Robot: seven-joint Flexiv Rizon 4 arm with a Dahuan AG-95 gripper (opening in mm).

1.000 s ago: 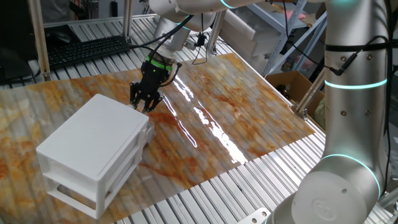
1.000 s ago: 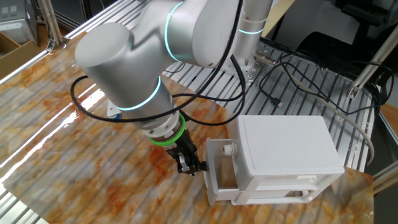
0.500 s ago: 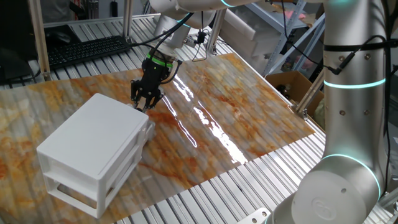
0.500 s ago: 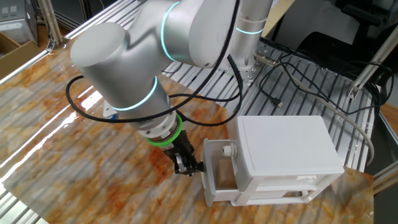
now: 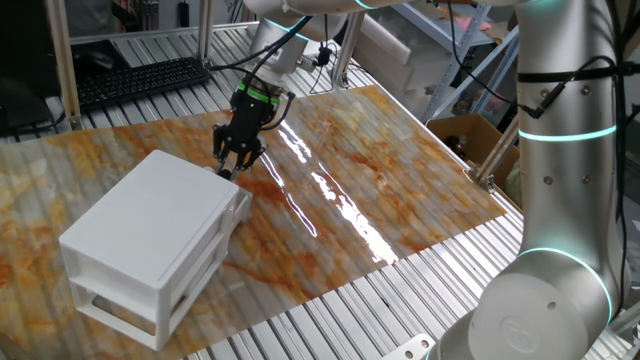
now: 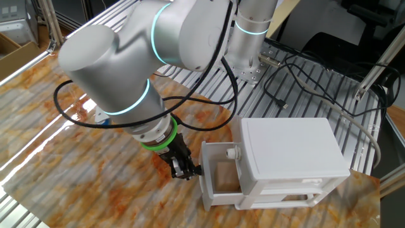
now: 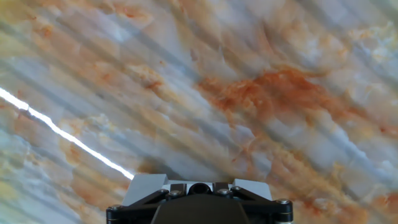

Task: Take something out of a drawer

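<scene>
The white two-tier cabinet [image 6: 291, 145] stands on the marbled table; it also shows in one fixed view [image 5: 150, 220]. Its upper drawer [image 6: 205, 190] is pulled partly out to the left. A pale tan shape [image 6: 225, 178] shows inside the drawer; I cannot tell its outline. My gripper [image 6: 187, 171] is low over the table, with its tips against the outside of the drawer's front wall. Its fingers look closed together there, and the same shows in one fixed view [image 5: 228, 168]. The hand view shows only the gripper's base and the table.
The orange and grey marbled mat [image 5: 380, 180] covers the table, with slatted metal around it. A cardboard box [image 5: 470, 135] sits off the right edge. Black cables [image 6: 304, 76] lie behind the cabinet. A keyboard [image 5: 140, 80] is at the back left.
The gripper has moved away from the cabinet, and the upper drawer has slid further out with it.
</scene>
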